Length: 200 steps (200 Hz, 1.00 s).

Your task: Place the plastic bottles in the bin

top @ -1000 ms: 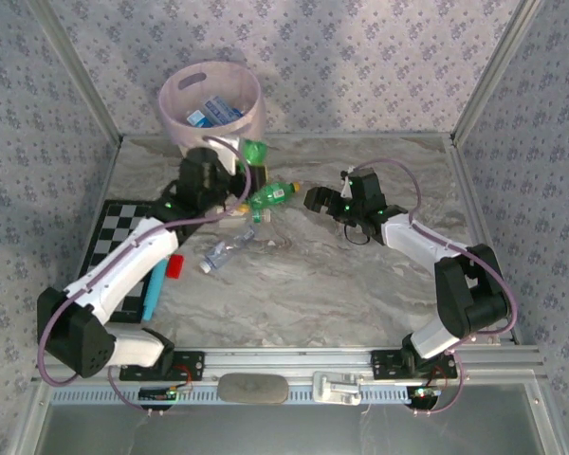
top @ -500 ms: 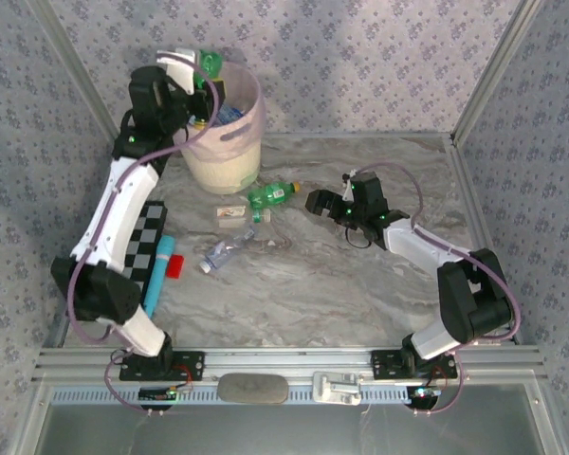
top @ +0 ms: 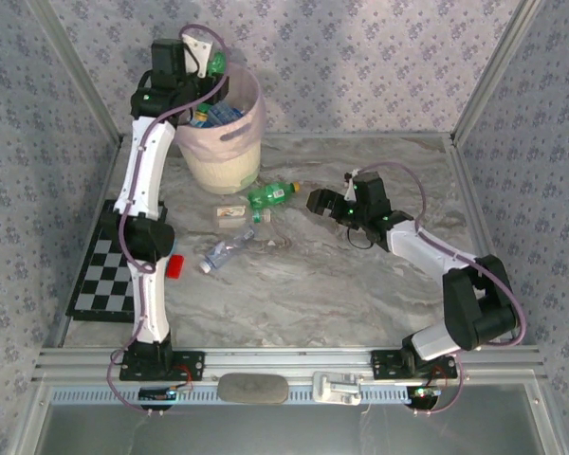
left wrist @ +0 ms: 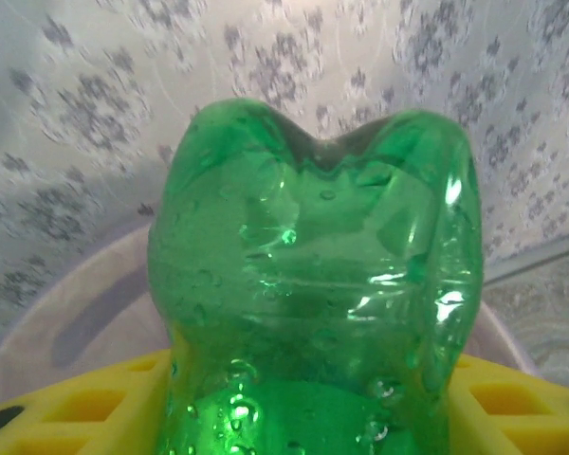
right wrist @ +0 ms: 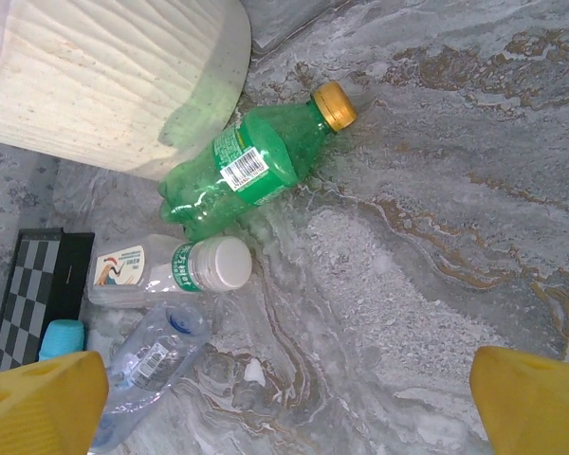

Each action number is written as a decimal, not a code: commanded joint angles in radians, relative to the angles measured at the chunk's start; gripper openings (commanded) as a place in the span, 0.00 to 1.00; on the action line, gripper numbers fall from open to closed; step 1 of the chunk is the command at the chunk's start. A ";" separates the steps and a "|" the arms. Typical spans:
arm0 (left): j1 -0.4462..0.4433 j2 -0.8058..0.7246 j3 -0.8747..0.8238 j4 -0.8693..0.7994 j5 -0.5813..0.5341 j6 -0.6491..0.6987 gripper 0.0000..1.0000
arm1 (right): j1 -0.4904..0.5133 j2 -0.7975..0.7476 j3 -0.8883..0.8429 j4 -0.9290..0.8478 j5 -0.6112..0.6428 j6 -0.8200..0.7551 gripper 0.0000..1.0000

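My left gripper (top: pixel 205 70) is raised over the far-left rim of the pale pink bin (top: pixel 239 132) and is shut on a green bottle (left wrist: pixel 313 275), whose dimpled base faces the left wrist camera between the yellow fingers (left wrist: pixel 71 403). Blue-labelled bottles (top: pixel 214 115) lie inside the bin. On the table in front of the bin lie a green bottle with an orange cap (right wrist: pixel 247 171), a clear bottle with a white cap (right wrist: pixel 171 270) and a crushed clear bottle with a white cap (right wrist: pixel 147 365). My right gripper (top: pixel 317 201) hangs open just right of them, with nothing between its fingertips (right wrist: pixel 536 398).
A checkerboard mat (top: pixel 102 275) lies at the left edge, with a small red block (top: pixel 175 267) beside it. A cyan stick (right wrist: pixel 61 337) pokes out near the mat. Bare marbled tabletop (top: pixel 303 294) spreads in front of the bottles. Metal frame posts stand at both sides.
My left arm has swung up from the table to above the bin's rim, carrying the green bottle. The right arm has barely shifted.
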 commanded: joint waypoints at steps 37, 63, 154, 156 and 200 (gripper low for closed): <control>-0.015 0.052 0.019 -0.010 0.127 -0.126 0.56 | -0.003 -0.033 0.011 -0.036 0.020 -0.021 1.00; -0.014 0.080 0.023 -0.019 0.112 -0.145 0.65 | -0.004 -0.053 0.002 -0.052 0.037 -0.028 1.00; -0.014 -0.014 0.040 -0.026 0.047 -0.158 1.00 | -0.004 -0.053 0.012 -0.054 0.044 -0.036 1.00; -0.013 -0.018 0.038 -0.026 0.047 -0.159 1.00 | -0.005 -0.051 0.011 -0.052 0.043 -0.036 1.00; -0.013 -0.141 -0.121 0.057 0.111 -0.210 1.00 | -0.004 -0.032 0.022 -0.044 0.030 -0.037 1.00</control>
